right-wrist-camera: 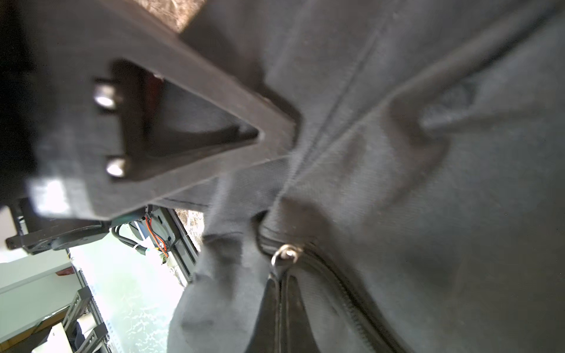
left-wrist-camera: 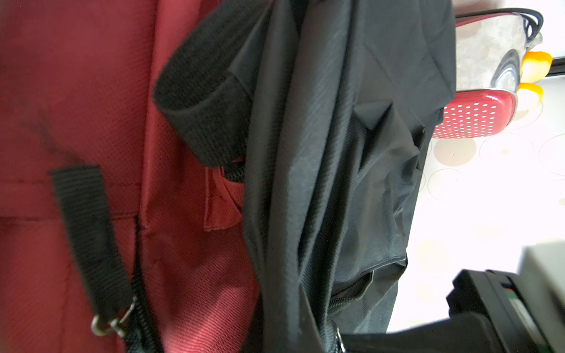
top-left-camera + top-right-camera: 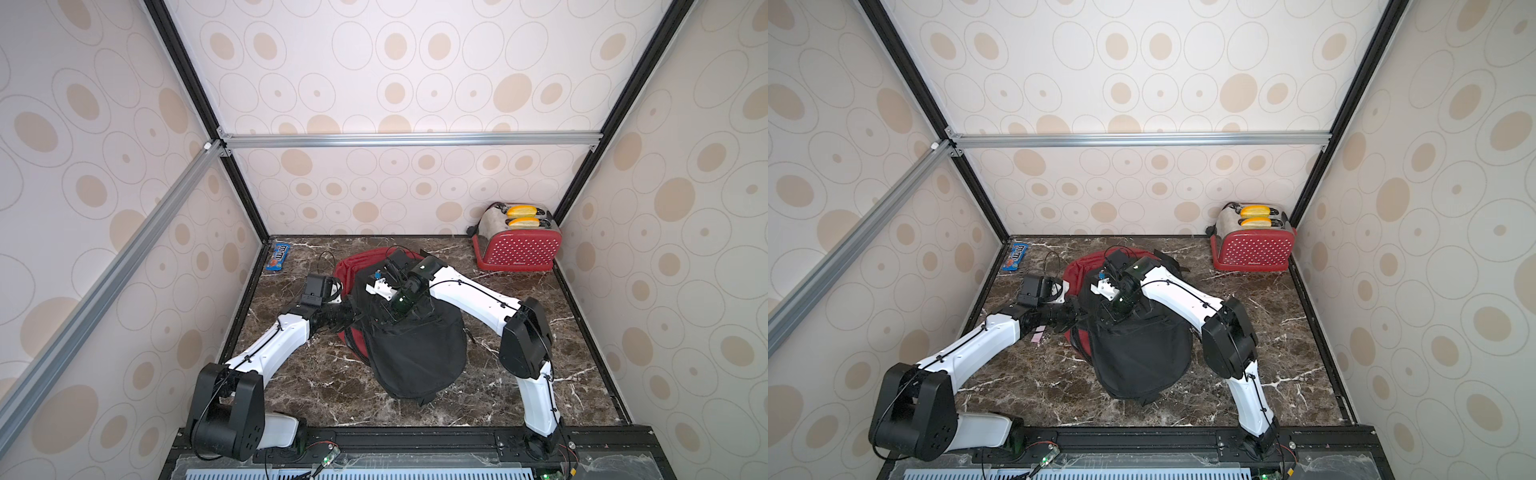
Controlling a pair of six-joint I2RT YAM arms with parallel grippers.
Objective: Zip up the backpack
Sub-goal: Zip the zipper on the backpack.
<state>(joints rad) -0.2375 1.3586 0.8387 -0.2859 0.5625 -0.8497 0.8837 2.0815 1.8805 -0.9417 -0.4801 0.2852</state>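
A black and red backpack (image 3: 415,353) (image 3: 1142,357) lies in the middle of the marble table in both top views. My left gripper (image 3: 353,316) (image 3: 1077,318) reaches in from the left and is shut on a fold of the bag's black fabric (image 2: 305,214). One of its fingers (image 1: 214,137) shows in the right wrist view, with cloth bunched at its tip. My right gripper (image 3: 388,320) (image 1: 279,281) comes down on the top of the bag. Its jaws are pressed together on the zipper pull (image 1: 286,253), beside the zipper's teeth (image 1: 345,293).
A red dotted toaster (image 3: 517,249) with two yellow slices stands at the back right. A blue candy pack (image 3: 279,257) lies at the back left by the wall. A small pink slip (image 3: 1037,334) lies under my left arm. Patterned walls close in three sides.
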